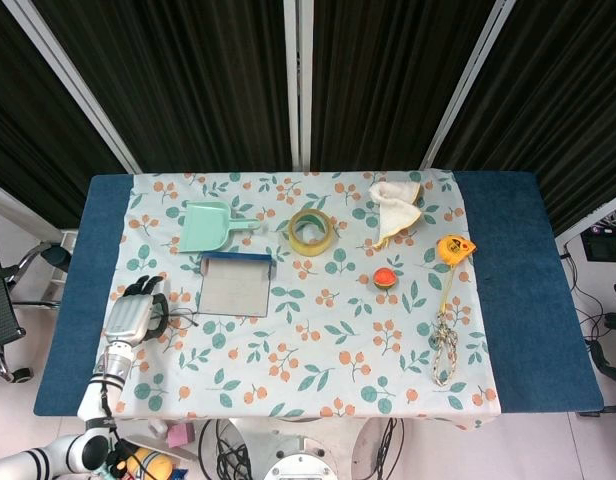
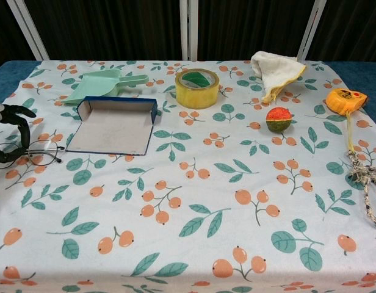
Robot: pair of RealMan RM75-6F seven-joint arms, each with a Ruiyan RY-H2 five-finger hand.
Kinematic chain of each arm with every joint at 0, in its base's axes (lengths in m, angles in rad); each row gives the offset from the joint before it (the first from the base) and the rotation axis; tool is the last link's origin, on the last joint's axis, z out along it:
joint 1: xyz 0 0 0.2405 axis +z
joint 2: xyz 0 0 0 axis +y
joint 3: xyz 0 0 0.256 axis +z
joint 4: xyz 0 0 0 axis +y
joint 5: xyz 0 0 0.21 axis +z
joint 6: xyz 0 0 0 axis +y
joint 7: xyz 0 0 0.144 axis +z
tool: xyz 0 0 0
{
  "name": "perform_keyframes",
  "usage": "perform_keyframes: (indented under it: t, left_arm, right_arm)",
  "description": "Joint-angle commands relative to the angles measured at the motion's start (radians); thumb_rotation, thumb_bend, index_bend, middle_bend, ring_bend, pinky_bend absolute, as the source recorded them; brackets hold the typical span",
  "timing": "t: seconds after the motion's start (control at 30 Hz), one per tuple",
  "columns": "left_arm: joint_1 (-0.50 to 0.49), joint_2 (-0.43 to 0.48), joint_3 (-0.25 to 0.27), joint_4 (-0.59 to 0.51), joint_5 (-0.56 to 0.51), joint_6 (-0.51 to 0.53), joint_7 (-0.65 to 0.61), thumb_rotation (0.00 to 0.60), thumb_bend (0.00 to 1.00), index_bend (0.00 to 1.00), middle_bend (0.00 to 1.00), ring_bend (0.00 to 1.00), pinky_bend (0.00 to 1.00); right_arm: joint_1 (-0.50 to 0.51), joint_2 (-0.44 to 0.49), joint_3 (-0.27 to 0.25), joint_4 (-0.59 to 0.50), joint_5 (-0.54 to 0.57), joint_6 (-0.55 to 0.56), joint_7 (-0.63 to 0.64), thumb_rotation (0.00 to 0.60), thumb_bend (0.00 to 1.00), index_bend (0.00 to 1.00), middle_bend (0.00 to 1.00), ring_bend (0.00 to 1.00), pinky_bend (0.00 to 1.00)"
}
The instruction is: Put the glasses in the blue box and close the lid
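The glasses lie on the flowered cloth at the table's left edge, left of the blue box. In the head view the glasses show only as thin wire beside my left hand. My left hand arches its dark fingers over the left lens and pinches the frame at the bridge; the right lens sticks out free. The blue box lies open, shallow, with a grey floor and a blue wall raised along its far side. Neither view shows my right hand.
Behind the box lie a mint-green dustpan and a yellow tape roll. Farther right are a white cloth, a small orange-and-green ball, a yellow tape measure and a knotted rope.
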Motion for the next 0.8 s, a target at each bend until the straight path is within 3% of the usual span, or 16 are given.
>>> perform_keyframes:
  t: [0.03,0.43,0.8]
  left_arm:
    - [-0.001,0.002,-0.002,-0.005,0.004,0.006,-0.001,0.600,0.42,0.59,0.12,0.05,0.15]
    - [-0.049,0.036,-0.023,-0.094,0.079,0.048,0.067,0.600,0.42,0.59,0.13,0.05,0.15]
    - [-0.150,-0.091,-0.047,-0.047,0.101,0.020,0.167,0.600,0.43,0.59,0.13,0.05,0.15]
  right_arm:
    - [-0.001,0.000,0.001,0.002,0.000,0.001,0.003,0.600,0.27,0.00,0.00,0.00,0.00]
    - [-0.002,-0.003,0.005,0.005,-0.001,0.009,0.013,0.600,0.27,0.00,0.00,0.00,0.00]
    - [-0.014,-0.005,0.013,0.013,0.000,0.035,0.040,0.600,0.28,0.00,0.00,0.00,0.00]
